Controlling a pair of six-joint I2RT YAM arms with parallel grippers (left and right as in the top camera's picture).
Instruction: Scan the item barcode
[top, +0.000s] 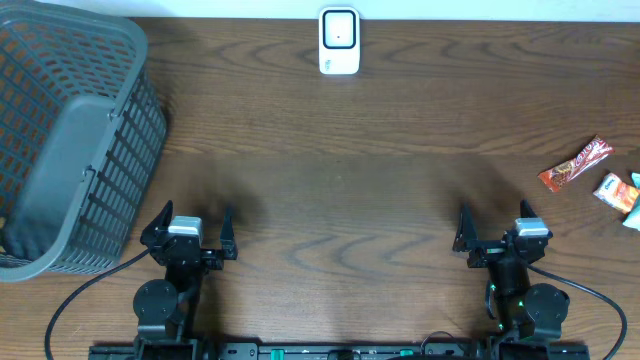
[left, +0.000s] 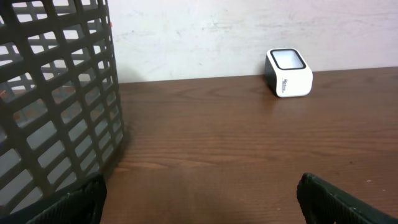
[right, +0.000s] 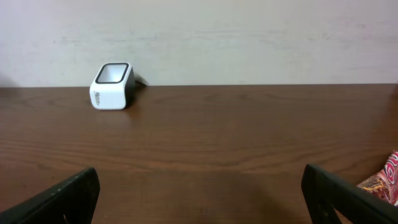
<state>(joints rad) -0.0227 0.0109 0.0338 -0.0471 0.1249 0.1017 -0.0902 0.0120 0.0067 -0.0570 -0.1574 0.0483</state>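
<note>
Basket (left: 56, 93): left edge of desk (left: 211, 143), contents unclear through mesh.
Scanner (left: 288, 73): far edge, right of centre.
Left gripper (left: 200, 184): spread wide.

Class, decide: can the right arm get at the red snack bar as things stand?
Probably yes. The right gripper is open and holds nothing, and only bare table lies between it and the red snack bar, which lies flat ahead to its right.

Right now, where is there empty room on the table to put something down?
The big bare patch is the middle of the table, between the scanner at the back and the left claw and right claw in front. The basket crowds the left side, and snack packets crowd the right edge.
</note>
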